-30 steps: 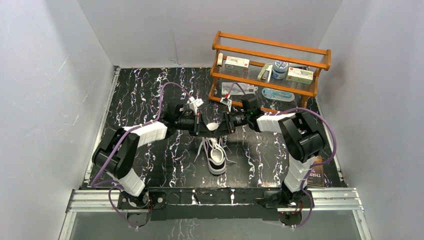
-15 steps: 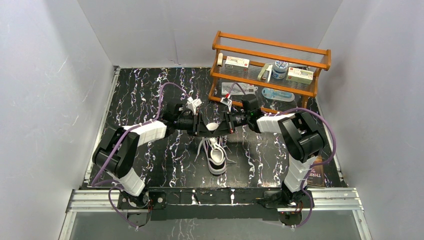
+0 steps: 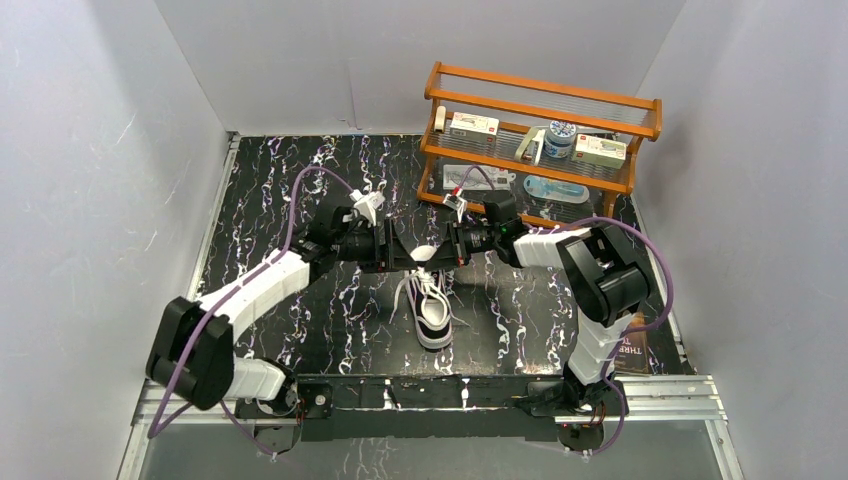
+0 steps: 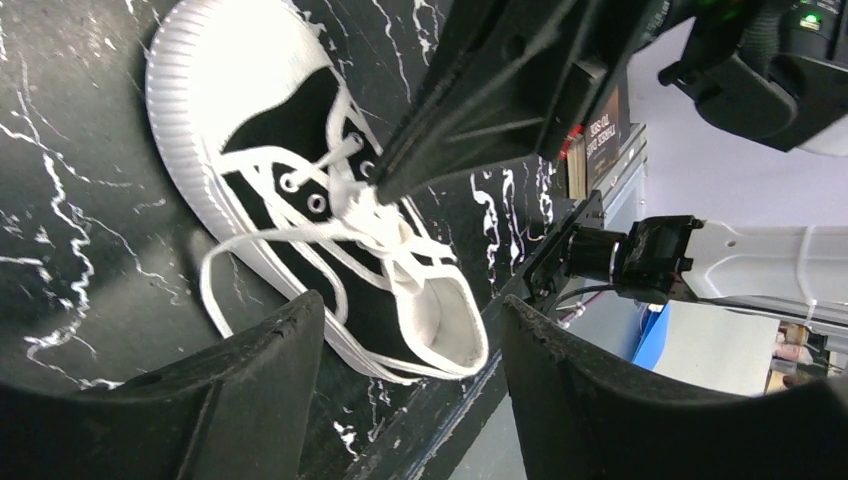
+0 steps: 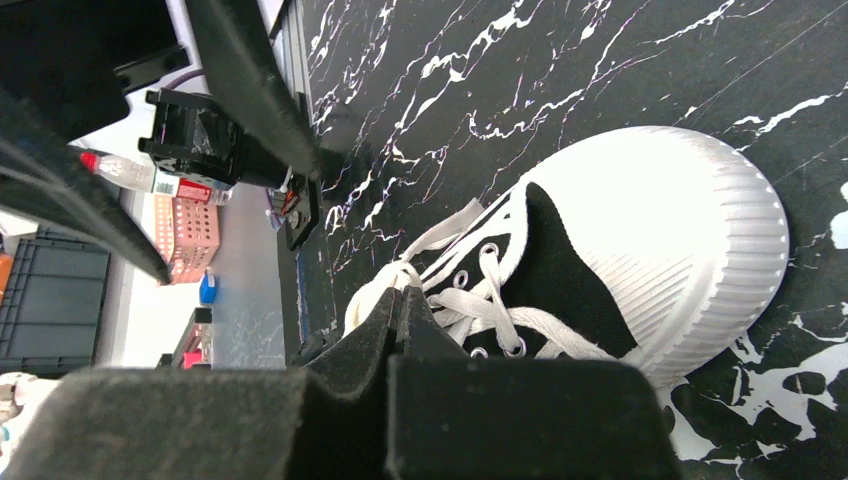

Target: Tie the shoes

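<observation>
**While the right claw (image 4: 385, 185) pinched, the left claw (image 4: 410, 310) stood spread**

If the right claw, pressed together on the laces (image 4: 350, 225) (seemingly one strand at the crossing), tugged unopposed, the light sneaker (image 4: 290, 120) could skid across the counter (image 3: 290, 180) and the crossing loosen. It lay just beneath both claws.

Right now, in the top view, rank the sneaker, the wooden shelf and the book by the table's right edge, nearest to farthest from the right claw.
1. Sneaker: mid-table, its far end right under the right claw.
2. Wooden shelf: behind the claw, at the back right.
3. Book: near right edge of the table, beside the right arm's base.
</observation>
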Robot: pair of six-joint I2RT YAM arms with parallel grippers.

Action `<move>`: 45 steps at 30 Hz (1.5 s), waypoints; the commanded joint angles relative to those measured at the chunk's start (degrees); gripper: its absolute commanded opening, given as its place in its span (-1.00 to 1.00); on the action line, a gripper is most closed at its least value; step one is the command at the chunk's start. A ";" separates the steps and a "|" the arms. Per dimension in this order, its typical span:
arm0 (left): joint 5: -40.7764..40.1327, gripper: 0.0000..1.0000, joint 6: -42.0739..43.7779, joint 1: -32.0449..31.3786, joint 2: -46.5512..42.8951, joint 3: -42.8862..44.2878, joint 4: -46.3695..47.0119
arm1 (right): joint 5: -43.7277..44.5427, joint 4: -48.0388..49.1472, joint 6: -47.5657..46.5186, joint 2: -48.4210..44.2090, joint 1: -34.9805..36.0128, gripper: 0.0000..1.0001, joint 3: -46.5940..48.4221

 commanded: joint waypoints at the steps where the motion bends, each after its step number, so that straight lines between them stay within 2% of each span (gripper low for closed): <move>1: -5.51 0.20 -8.95 -4.88 -5.40 -2.65 -1.71 | 1.43 0.77 -0.47 -3.40 0.02 -1.00 -0.72; 6: -10.34 0.33 -12.63 -9.35 -3.51 -1.97 0.35 | 1.20 1.50 0.06 -3.80 -0.05 -1.00 -0.99; 13: -12.82 0.31 -13.91 -12.42 2.46 -0.81 0.62 | 1.28 1.38 -0.14 -4.38 0.00 -1.00 -1.17; 15: -12.78 0.20 -13.76 -12.91 3.82 -0.43 1.22 | 1.21 1.42 -0.15 -4.44 -0.03 -1.00 -1.18; 19: -12.87 -0.16 -12.40 -13.02 5.71 0.60 1.12 | 1.17 1.31 -0.20 -4.51 0.01 -1.00 -1.17; 23: -12.67 -0.41 -11.96 -13.03 6.78 0.90 1.23 | 1.10 1.55 -0.19 -4.73 -0.05 -1.00 -1.52; 28: -12.89 -0.41 -11.43 -13.03 6.04 0.86 1.66 | 0.93 1.55 -0.22 -4.51 -0.03 -1.00 -1.59; 32: -13.68 -0.53 -10.68 -13.03 5.71 1.22 1.30 | 0.82 1.86 0.06 -4.53 -0.02 -1.00 -1.78; 35: -13.18 -0.98 -10.84 -13.03 5.61 1.11 0.89 | 1.64 1.46 0.42 -4.92 -0.12 -1.00 -1.86; 38: -12.25 -1.00 -11.47 -13.03 4.31 -0.26 0.72 | 2.70 1.31 1.37 -5.78 -0.45 -1.00 -2.07; 45: -7.96 -1.00 -13.29 -13.03 1.96 -3.46 -0.72 | 11.89 -5.96 -0.13 -9.98 -1.11 -1.00 -3.08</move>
